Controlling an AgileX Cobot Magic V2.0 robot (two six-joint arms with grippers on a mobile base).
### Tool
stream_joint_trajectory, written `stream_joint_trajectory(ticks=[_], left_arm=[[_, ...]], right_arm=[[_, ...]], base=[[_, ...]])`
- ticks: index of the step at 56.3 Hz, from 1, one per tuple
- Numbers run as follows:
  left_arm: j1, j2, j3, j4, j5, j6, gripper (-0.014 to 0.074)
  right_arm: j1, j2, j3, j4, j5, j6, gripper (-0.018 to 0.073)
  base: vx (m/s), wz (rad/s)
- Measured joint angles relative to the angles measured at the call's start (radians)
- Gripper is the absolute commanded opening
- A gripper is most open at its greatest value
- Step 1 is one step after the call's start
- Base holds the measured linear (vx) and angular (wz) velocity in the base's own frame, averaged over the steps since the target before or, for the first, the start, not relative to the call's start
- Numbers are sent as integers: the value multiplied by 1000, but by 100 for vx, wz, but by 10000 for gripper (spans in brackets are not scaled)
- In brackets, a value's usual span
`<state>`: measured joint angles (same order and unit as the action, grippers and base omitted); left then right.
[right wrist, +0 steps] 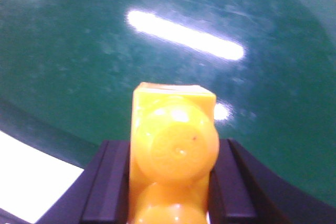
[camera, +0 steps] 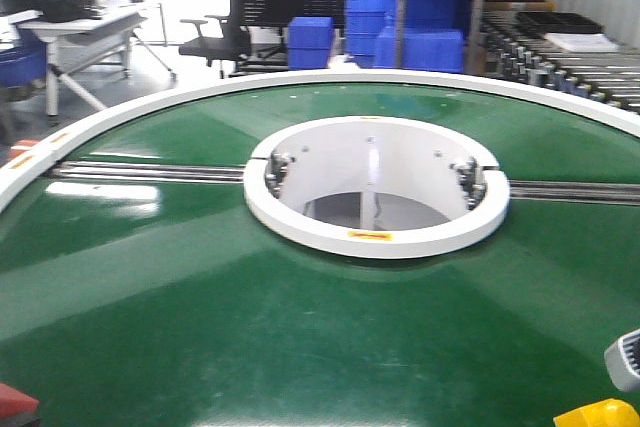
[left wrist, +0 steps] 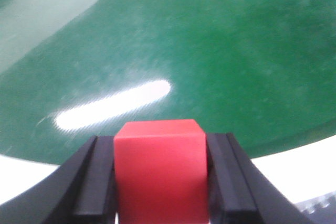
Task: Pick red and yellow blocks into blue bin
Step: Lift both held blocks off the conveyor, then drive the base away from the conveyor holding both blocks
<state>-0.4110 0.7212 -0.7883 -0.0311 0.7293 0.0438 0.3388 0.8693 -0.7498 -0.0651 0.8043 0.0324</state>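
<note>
Left pincer [left wrist: 160, 192] grips cube [left wrist: 160, 166], right pincer [right wrist: 170, 192] brick [right wrist: 173, 129].

Red cube [left wrist: 160, 177] gripped in left claw [left wrist: 160, 148]; yellow studded brick [right wrist: 173, 124] gripped in right claw [right wrist: 170, 153].

The red cube [left wrist: 160, 171] and yellow brick [right wrist: 173, 150] are cut off by each wrist view's bottom edge.

Green worktop [camera: 150, 327]: glossy, finely scuffed, mirroring the lamps. White centre ring [camera: 300, 227]: smooth, seemingly painted. The rails [camera: 150, 172]: bright metal. The red cube [left wrist: 160, 171]: smooth satin plastic. The yellow brick [right wrist: 173, 145]: glossy moulded plastic. The left end effector [left wrist: 163, 142]: black, matt.
</note>
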Motion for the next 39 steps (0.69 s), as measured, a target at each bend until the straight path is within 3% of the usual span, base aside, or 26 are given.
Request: stream_joint_trajectory(ticks=[39], left_arm=[[-1, -3, 0, 0, -4, 0, 278]], right_arm=[[0, 0, 0, 1, 8, 0, 172]], base=[[-6, 33]])
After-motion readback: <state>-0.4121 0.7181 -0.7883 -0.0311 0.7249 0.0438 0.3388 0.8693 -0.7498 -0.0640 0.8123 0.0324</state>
